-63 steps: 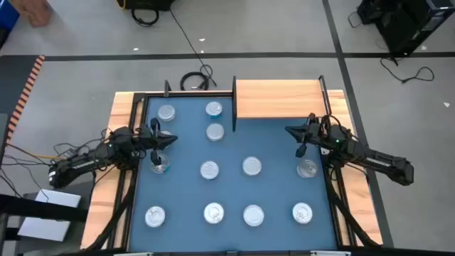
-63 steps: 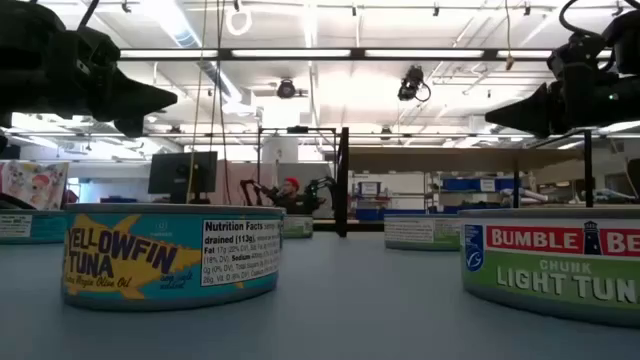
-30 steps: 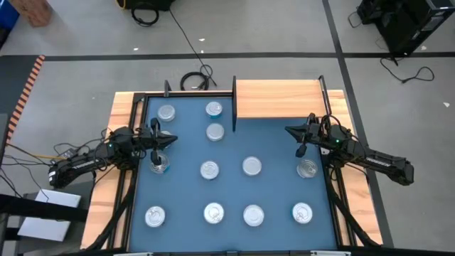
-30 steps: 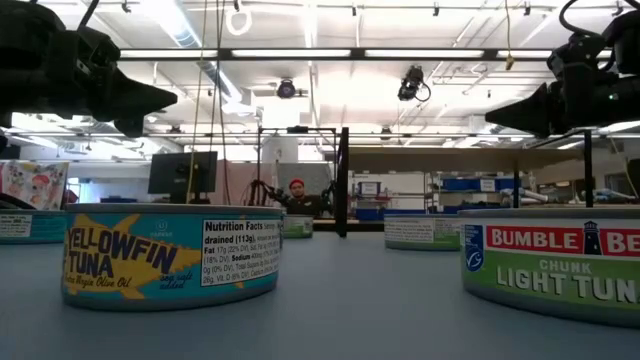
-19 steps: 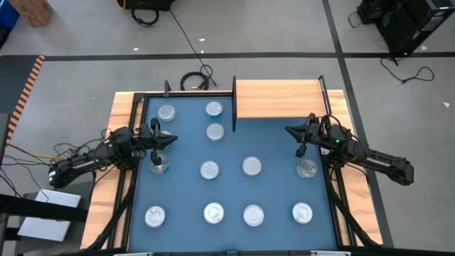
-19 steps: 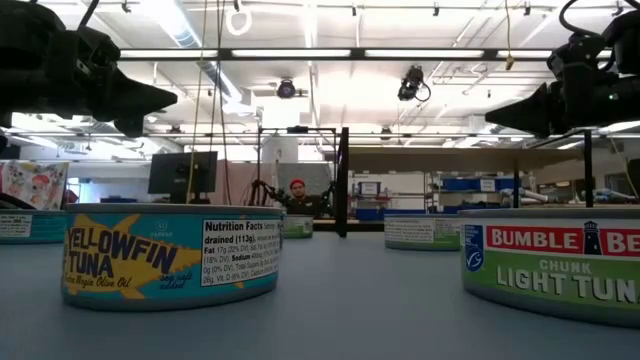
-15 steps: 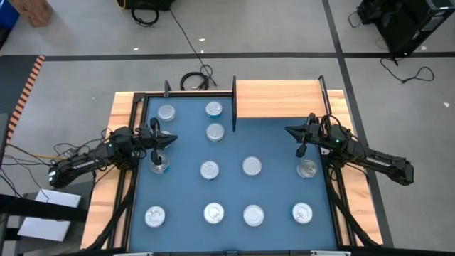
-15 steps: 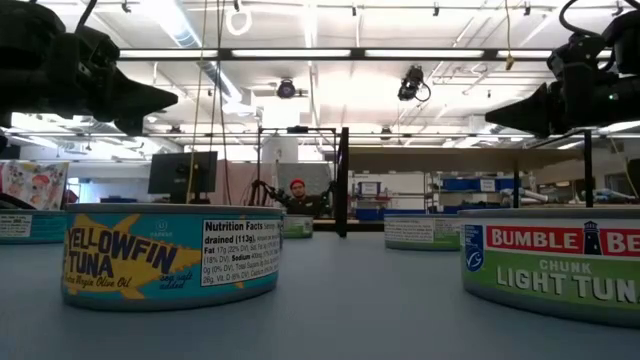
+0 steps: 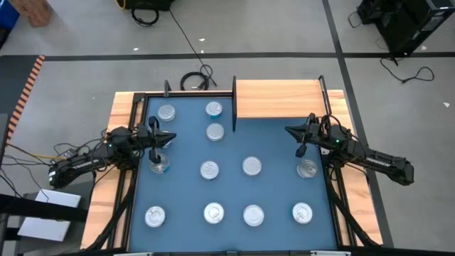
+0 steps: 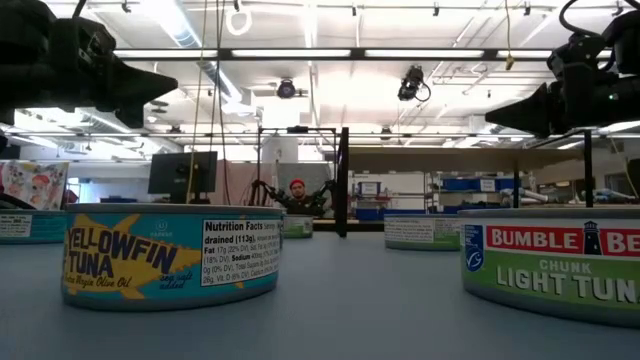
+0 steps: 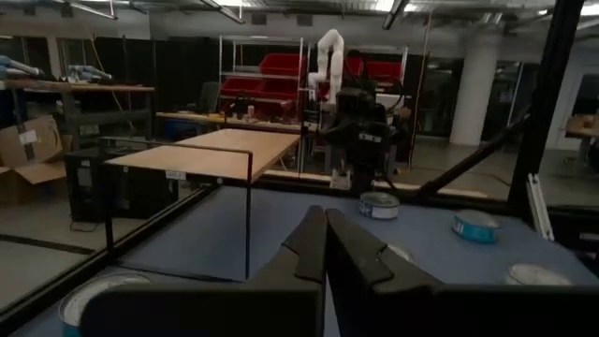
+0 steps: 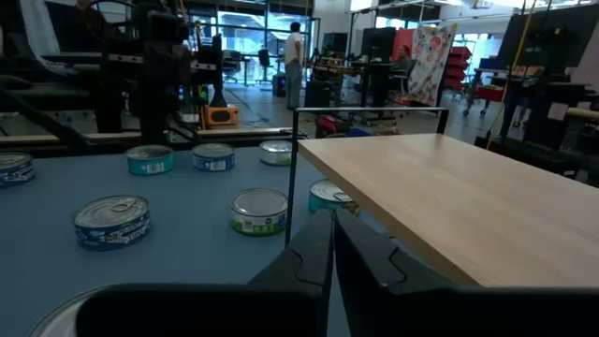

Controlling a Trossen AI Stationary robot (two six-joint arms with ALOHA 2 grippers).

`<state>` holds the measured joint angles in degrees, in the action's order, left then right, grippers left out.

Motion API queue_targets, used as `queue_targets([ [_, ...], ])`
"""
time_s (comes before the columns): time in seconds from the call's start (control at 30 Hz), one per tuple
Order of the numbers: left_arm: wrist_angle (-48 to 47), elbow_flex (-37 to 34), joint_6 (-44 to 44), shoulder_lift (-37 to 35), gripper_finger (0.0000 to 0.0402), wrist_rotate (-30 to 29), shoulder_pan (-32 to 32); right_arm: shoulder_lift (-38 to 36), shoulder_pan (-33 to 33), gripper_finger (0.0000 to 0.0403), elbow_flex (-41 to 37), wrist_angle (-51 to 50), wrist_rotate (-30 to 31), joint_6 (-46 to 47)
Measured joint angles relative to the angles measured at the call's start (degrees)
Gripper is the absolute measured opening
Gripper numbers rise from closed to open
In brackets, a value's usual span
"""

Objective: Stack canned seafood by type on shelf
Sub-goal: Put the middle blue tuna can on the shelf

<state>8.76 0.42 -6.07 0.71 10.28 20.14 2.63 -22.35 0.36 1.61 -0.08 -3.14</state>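
Overhead, the shelf (image 9: 277,99) lies at the mat's far right corner, long axis left-right; tins (image 9: 212,212) sit upright across the blue mat (image 9: 270,149). At table height, a yellowfin tin (image 10: 170,254) stands upright. Left gripper (image 11: 325,241) fingers are together above the mat's left edge; right gripper (image 12: 332,245) likewise, by the shelf.

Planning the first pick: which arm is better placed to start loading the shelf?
Probably the right. Its gripper hovers beside the shelf with a can close by; the left gripper is across the mat.
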Motion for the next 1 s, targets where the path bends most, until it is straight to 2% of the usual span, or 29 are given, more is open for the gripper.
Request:
queue_targets([
  [0.83,0.76,-0.01,-0.2,0.02,0.001,1.31,0.01,0.0,0.0,0.0028,0.0,-0.01,0.0,0.0],
  [1.0,0.07,0.0,-3.29,0.02,0.001,2.76,0.02,-0.01,-0.02,0.0028,0.0,-0.02,0.0,0.0],
])
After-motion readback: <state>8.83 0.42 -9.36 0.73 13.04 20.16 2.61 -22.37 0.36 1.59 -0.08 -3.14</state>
